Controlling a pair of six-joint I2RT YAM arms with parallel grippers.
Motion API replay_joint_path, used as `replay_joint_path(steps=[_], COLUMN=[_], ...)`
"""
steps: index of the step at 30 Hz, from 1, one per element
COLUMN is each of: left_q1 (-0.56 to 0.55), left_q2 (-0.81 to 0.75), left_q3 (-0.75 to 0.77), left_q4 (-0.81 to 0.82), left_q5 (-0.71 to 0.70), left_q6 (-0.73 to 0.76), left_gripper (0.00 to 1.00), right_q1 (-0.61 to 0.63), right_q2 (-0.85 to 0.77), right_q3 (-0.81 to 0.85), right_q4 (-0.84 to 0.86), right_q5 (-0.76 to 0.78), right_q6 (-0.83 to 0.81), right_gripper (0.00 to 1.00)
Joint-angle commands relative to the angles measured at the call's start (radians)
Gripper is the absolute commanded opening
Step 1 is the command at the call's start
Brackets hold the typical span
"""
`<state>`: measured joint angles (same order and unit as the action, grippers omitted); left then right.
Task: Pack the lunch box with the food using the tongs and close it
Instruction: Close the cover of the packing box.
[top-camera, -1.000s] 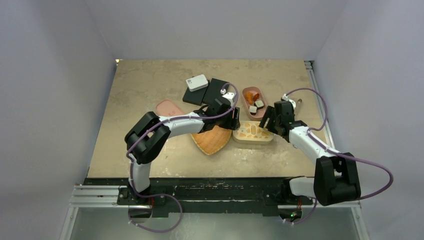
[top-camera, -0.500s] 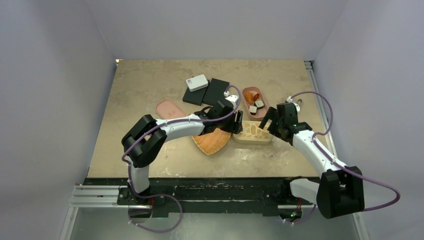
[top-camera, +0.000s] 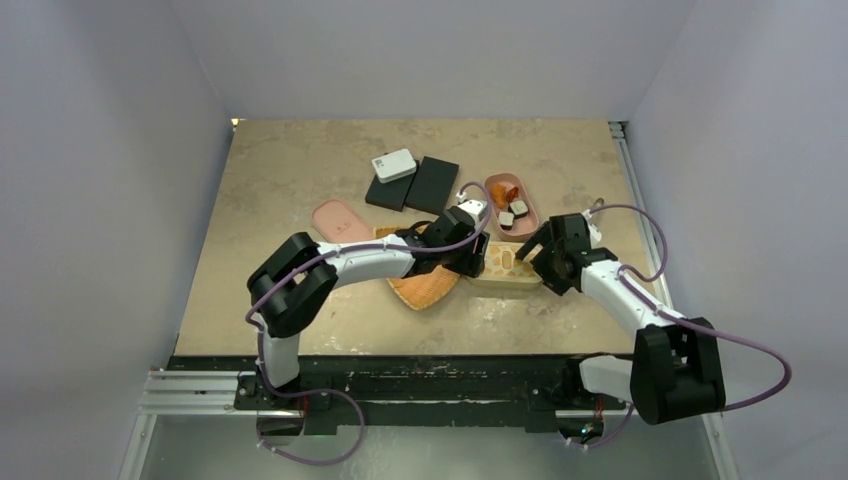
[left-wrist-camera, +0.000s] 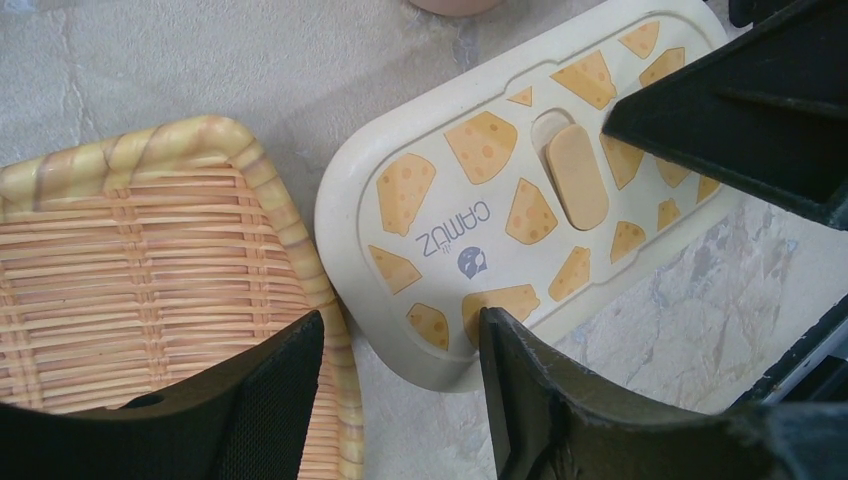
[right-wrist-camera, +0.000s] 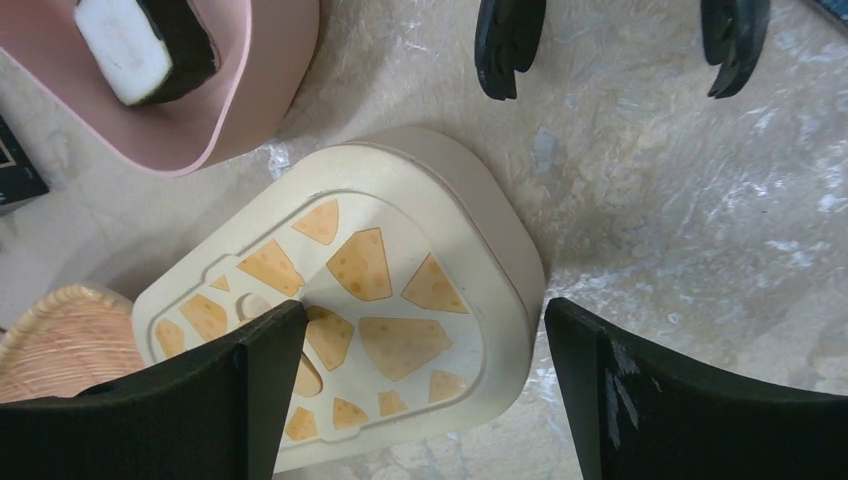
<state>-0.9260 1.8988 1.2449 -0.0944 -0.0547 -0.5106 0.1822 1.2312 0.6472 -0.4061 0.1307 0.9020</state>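
our left gripper (left-wrist-camera: 400, 340) hangs half open and empty over the closed cream cheese-print plastic lunch box (left-wrist-camera: 450, 230); our right gripper (right-wrist-camera: 425, 320), spread wide, straddles its other end, empty too.

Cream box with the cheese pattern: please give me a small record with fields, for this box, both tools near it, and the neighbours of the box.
cream box: lid on, flat on the table
left tool: open, at the box's end beside the wicker tray
right tool: open wide, astride the opposite end
pink box: open, just behind, food inside
held: nothing, as far as visible
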Motion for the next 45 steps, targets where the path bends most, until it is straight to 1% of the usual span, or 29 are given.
replay_joint_path(steps=[1,4,6,11,15,22,30,36,40,45], left_q1=[-0.002,-0.003,-0.005,-0.007,-0.007,-0.007,-0.007,-0.007,-0.007,-0.007], left_q2=[0.03,0.034,0.029,0.022,0.023,0.023,0.019,0.02,0.021,0.028], left_q3=[-0.03,-0.037,-0.045,-0.042,-0.035,-0.028,-0.019,-0.017,-0.02,-0.03], left_q4=[-0.031,-0.034,-0.034,-0.042,-0.043,-0.043,-0.057,-0.058,-0.054,-0.048], left_q5=[-0.047,-0.054,-0.066,-0.082,-0.078,-0.074,-0.08,-0.082,-0.081,-0.082], left_q6=[0.049,0.055,0.061,0.082,0.086,0.092,0.107,0.11,0.112,0.118], left_gripper=[0.56,0.55,0.55,0.55,0.55,0.55,0.55,0.55,0.55,0.55], right_q1=[-0.004,-0.006,-0.006,-0.006,-0.006,-0.006,-0.008,-0.01,-0.014,-0.014], right_q2=[0.02,0.005,-0.025,-0.119,-0.142,-0.112,-0.039,-0.015,-0.011,0.014], right_q3=[-0.061,-0.078,-0.071,-0.002,0.044,0.035,-0.031,-0.054,-0.052,-0.044], right_q4=[-0.006,-0.026,-0.057,-0.143,-0.192,-0.204,-0.154,-0.144,-0.152,-0.157], right_q5=[-0.027,-0.013,0.028,0.147,0.183,0.18,0.096,0.056,0.045,0.032], right_q6=[0.07,0.092,0.101,0.092,0.073,0.072,0.097,0.09,0.088,0.072], right_gripper=[0.9,0.88,0.86,0.85,0.82,0.78,0.77,0.66,0.53,0.51])
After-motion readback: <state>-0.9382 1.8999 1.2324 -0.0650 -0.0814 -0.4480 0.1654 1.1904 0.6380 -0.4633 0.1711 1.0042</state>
